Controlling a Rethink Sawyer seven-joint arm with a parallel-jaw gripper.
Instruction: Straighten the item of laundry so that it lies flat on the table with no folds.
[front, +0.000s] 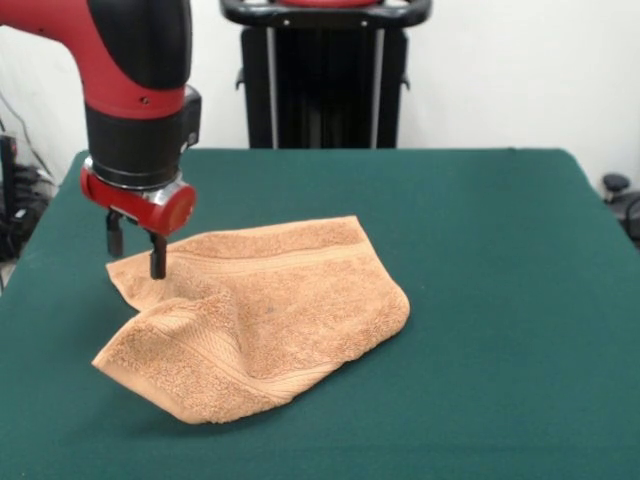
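The item of laundry (285, 295), an orange-tan terry towel, lies crumpled left of the middle of the dark green table (490, 260). Its near left part is folded over and bulges up, and woven bands run across it. My gripper (136, 246) hangs over the towel's far left corner. Its two fingers stand apart, so it is open. One fingertip (157, 266) hovers over the cloth at that corner, and the other hovers above the table beside the towel's edge. No tag shows.
A black stand (322, 85) rises behind the table's far edge against a white wall. Dark gear (618, 190) sits past the right edge, and cables lie beyond the left edge.
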